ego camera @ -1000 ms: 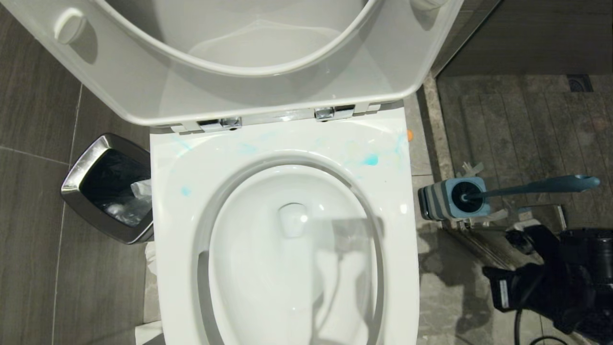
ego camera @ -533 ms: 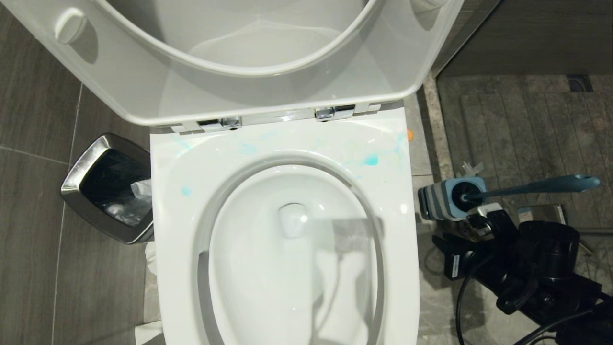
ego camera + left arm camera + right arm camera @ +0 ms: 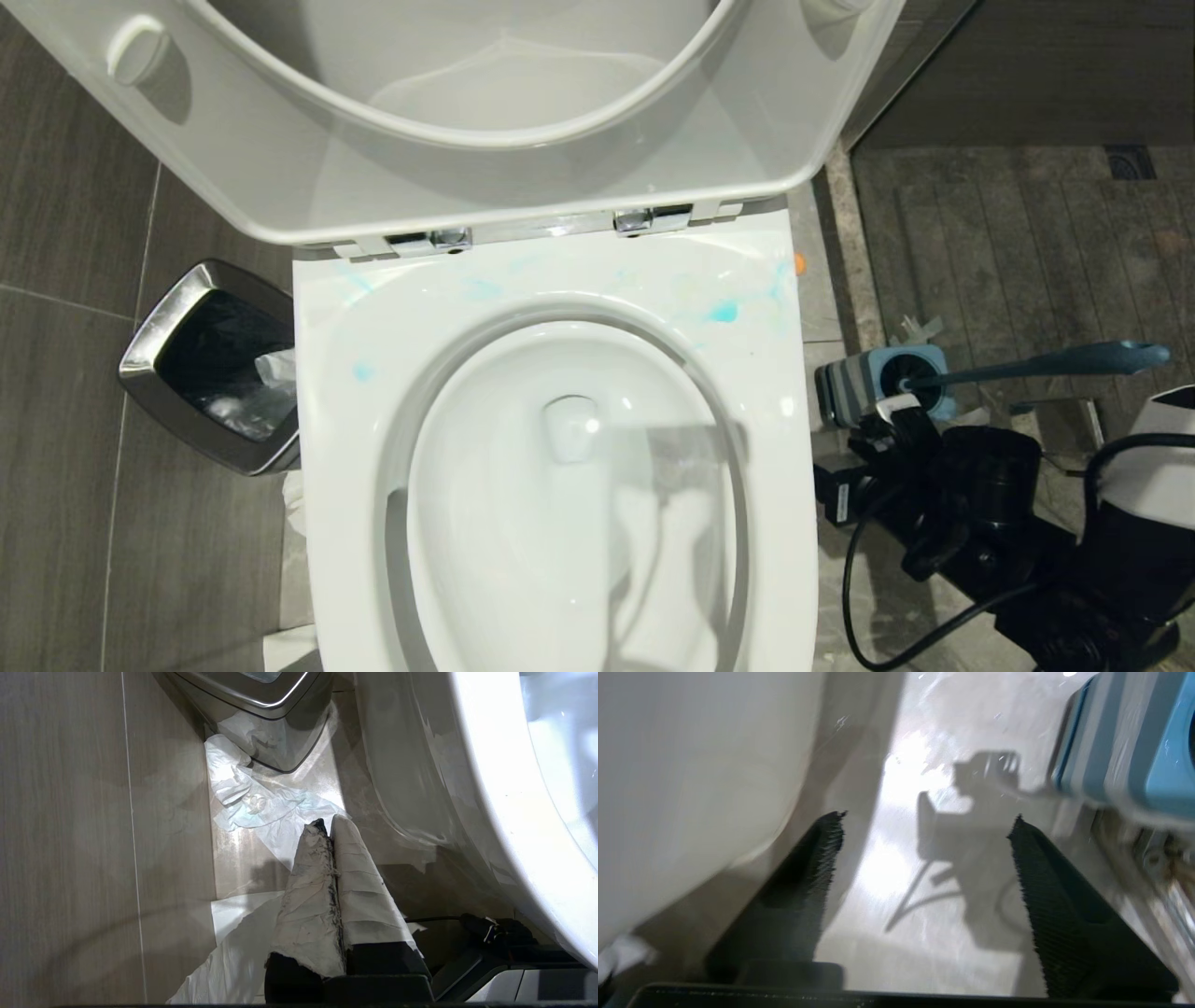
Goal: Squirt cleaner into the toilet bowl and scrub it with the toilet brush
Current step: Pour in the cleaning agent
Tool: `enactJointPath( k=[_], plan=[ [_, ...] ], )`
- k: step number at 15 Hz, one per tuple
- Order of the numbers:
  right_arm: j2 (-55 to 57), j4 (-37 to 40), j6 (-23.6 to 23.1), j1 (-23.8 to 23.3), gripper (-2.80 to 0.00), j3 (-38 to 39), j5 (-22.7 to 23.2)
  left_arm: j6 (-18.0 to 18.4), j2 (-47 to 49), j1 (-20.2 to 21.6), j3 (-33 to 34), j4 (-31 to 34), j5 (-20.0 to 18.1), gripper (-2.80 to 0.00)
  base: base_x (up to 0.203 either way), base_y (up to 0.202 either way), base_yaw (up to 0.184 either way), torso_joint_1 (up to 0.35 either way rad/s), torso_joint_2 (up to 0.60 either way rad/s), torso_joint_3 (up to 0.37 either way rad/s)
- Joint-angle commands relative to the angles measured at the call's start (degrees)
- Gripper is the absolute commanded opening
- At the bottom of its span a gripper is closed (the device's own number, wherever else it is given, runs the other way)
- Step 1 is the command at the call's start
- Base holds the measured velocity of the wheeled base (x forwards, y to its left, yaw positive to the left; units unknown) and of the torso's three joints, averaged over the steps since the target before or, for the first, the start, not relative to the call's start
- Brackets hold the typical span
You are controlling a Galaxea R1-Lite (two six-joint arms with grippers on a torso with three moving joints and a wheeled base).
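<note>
White ceramic toilet bowl (image 3: 560,485), seat raised, with turquoise cleaner (image 3: 722,311) smeared on its rear rim — toilet brush (image 3: 1036,362) in its striped holder (image 3: 873,385) on the floor to the right, right end effector (image 3: 924,858) spread wide beside it; left end effector (image 3: 329,830) pressed together, empty.

- Light's coming from overhead, pretty bright; the toilet bowl (image 3: 560,523) has sharp little glare spots on its glossy white.
- A soft grey shadow falls across the basin.
- Floor tiles (image 3: 75,373) by the toilet are bright and glossy.
- Right wrist view is motion-smeared, with a washed-out hotspot on the wet floor (image 3: 896,877).
- Left wrist view is sharp.
</note>
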Motion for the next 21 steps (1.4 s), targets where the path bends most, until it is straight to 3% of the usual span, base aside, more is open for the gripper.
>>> enactJointPath(
  k=[1,9,12,19,21],
  plan=[
    [6.14,-0.92,0.07,-1.19,0.0,-5.87,-0.06,0.03,0.07,-0.01,0.0,-0.02,0.04,-2.8,0.0,0.0,0.0,0.0,0.0,0.0],
    [19.31,-7.57,-8.19,-2.08,0.0,-32.96,0.01,0.03,0.07,0.06,0.0,-0.02,0.04,-2.8,0.0,0.0,0.0,0.0,0.0,0.0],
    [22.62,-7.98,-13.21,-2.08,0.0,-39.39,0.43,0.03,0.07,-0.01,0.0,-0.02,0.04,-2.8,0.0,0.0,0.0,0.0,0.0,0.0],
    [30.07,-8.88,-19.82,-2.08,0.0,-51.82,0.75,0.03,0.07,0.06,0.0,-0.02,0.04,-2.8,0.0,0.0,0.0,0.0,0.0,0.0],
    [31.93,-9.82,-21.3,-2.08,0.0,-55.4,2.73,0.03,0.07,0.08,0.0,-0.02,0.04,-2.8,0.0,0.0,0.0,0.0,0.0,0.0]
  ],
)
